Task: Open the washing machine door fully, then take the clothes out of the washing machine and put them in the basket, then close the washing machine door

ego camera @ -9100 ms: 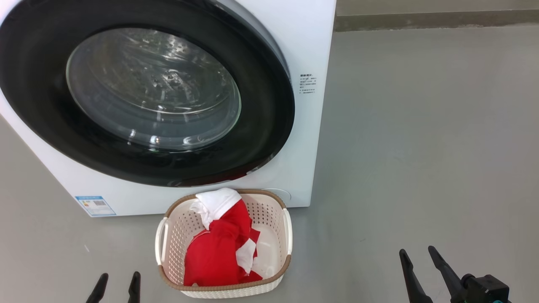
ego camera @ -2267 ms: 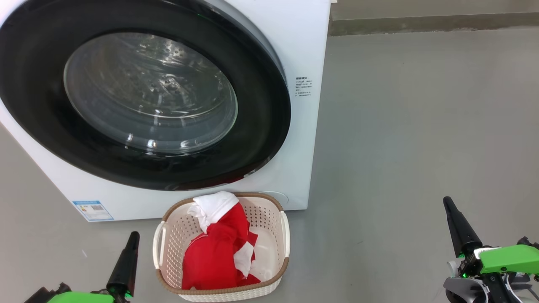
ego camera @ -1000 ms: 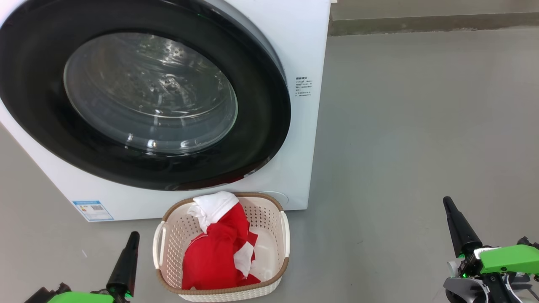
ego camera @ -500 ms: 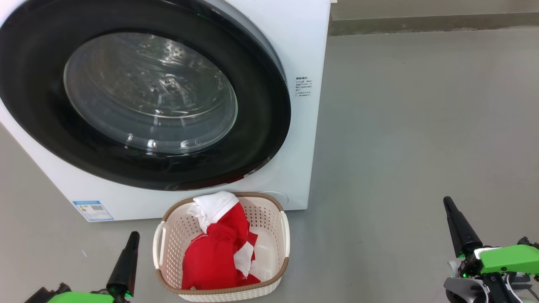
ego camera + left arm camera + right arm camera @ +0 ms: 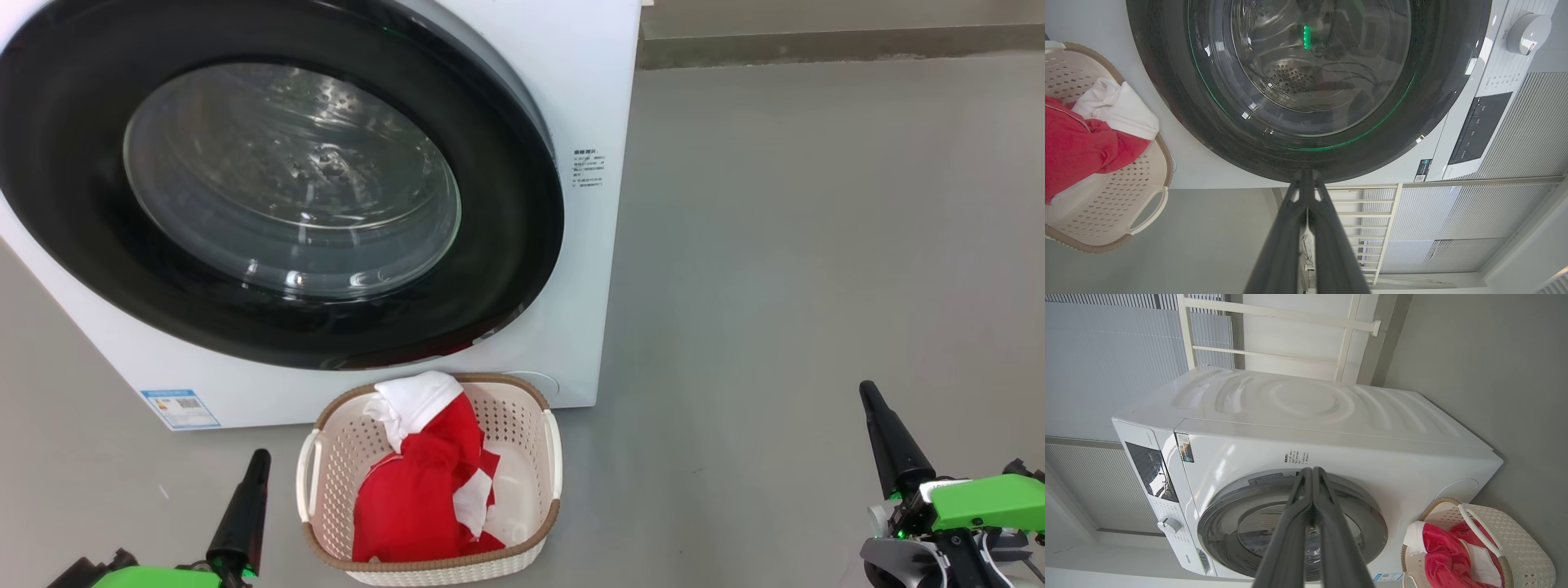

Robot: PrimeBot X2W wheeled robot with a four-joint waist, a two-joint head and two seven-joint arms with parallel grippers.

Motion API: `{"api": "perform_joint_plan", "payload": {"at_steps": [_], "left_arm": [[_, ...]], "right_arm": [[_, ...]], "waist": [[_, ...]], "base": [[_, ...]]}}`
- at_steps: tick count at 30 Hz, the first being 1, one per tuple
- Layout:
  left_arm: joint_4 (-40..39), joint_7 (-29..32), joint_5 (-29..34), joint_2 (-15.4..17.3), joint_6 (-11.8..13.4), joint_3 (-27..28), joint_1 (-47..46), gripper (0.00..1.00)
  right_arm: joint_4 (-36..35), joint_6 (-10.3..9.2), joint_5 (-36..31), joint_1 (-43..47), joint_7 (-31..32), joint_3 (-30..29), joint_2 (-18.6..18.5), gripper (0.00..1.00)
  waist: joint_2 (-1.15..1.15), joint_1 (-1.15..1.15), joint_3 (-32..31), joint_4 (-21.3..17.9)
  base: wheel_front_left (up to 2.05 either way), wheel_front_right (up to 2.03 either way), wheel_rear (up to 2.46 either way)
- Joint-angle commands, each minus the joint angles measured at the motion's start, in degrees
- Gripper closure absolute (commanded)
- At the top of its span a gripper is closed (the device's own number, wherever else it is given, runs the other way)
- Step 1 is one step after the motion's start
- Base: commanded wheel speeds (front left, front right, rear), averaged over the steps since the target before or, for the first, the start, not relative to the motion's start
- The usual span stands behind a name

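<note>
Left end effector (image 5: 260,457), clenched on nothing, sits just beside the basket (image 5: 557,457), clear of its near handle. Right end effector (image 5: 868,392), also clenched and empty, stands well off to the right with bare floor (image 5: 800,245) all round it. Ahead of both, the washing machine door (image 5: 514,245) is closed against the washing machine (image 5: 604,98); the clothes (image 5: 416,490) lie in the basket. Left wrist view: the door's black rim lies just past the tips. Right wrist view: the machine's front is ahead, with open floor beside it

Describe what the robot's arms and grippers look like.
The left gripper and right gripper each have two long, tapering black fingers. Behind them sit bright green covers; the right wrist also shows a pale grey part.
</note>
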Motion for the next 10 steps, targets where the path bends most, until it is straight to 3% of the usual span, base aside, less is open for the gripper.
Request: {"api": "perform_joint_plan", "payload": {"at_steps": [1, 10], "left_arm": [[-1.47, 0.18, -0.41, 0.62, -0.41, 1.95, -2.22, 1.0], [-1.47, 0.18, -0.41, 0.62, -0.41, 1.95, -2.22, 1.0]], "right_arm": [[-1.62, 0.03, -0.31, -2.54, 0.21, 0.93, -0.44, 1.0], [-1.62, 0.03, -0.34, -2.55, 0.24, 0.89, -0.41, 1.0]], "waist": [[0.0, 0.0, 0.0, 0.0], [0.0, 0.0, 0.0, 0.0]], "base": [[0.0, 0.0, 0.0], [0.0, 0.0, 0.0]]}}
